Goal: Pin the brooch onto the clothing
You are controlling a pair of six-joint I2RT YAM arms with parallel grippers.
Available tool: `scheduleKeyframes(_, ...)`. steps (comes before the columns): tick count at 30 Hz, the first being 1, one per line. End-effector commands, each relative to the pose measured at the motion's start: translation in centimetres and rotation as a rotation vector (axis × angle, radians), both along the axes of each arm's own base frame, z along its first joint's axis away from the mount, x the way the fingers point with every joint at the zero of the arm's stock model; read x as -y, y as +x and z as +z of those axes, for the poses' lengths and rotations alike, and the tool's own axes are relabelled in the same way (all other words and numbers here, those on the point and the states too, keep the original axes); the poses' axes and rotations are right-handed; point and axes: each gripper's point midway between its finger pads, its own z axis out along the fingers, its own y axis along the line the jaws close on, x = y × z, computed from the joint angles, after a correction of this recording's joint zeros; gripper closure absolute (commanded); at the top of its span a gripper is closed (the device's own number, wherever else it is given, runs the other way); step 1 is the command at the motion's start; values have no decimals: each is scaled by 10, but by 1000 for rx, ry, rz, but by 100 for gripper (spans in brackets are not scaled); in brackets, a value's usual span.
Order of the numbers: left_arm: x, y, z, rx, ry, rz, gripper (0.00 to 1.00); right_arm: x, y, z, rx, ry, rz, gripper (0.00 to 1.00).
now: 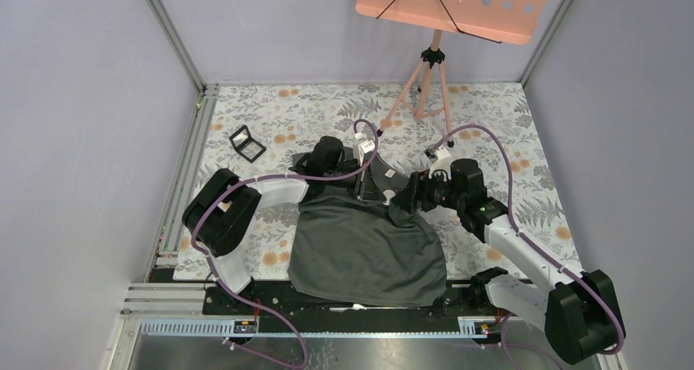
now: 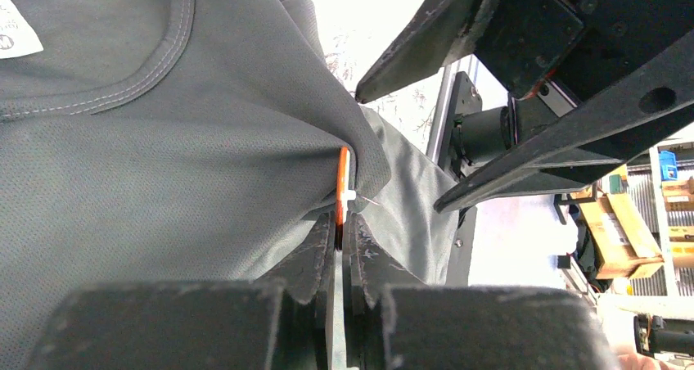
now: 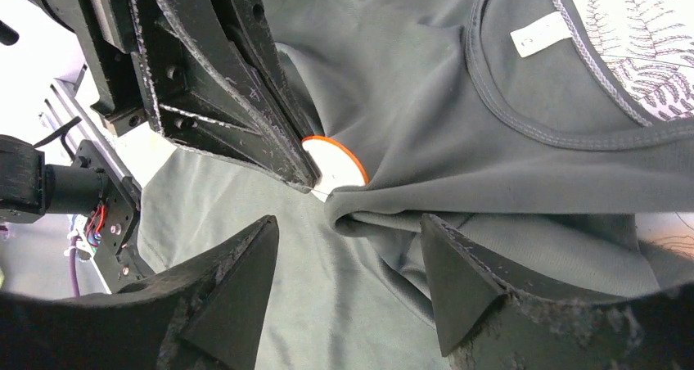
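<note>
The clothing, a dark grey-green T-shirt, lies on the table with its collar end raised between the arms. My left gripper is shut on the brooch, an orange-rimmed disc seen edge-on, pressed against a fold of the shirt. In the right wrist view the brooch shows orange-rimmed with a white face, its thin pin at the edge of a shirt fold. My right gripper is open, its fingers on either side of that fold, just below the brooch. In the top view both grippers meet near the collar.
A small black square case lies open at the far left of the floral table cover. A pink music stand on a tripod stands at the back. Metal rails run along the left and near edges.
</note>
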Motion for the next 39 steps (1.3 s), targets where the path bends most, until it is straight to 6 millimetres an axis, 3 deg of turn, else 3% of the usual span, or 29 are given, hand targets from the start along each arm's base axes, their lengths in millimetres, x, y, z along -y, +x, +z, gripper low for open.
scheduleKeyframes(1, 4, -4, 24, 65, -71, -76, 100, -10, 2, 9, 52, 37, 74, 29)
scheduleKeyframes(20, 3, -7, 38, 58, -109, -105, 100, -19, -1, -9, -1, 31, 116, 38)
scheduleKeyframes(39, 10, -18, 39, 37, -126, -122, 100, -19, 7, -15, -10, 15, 79, 45)
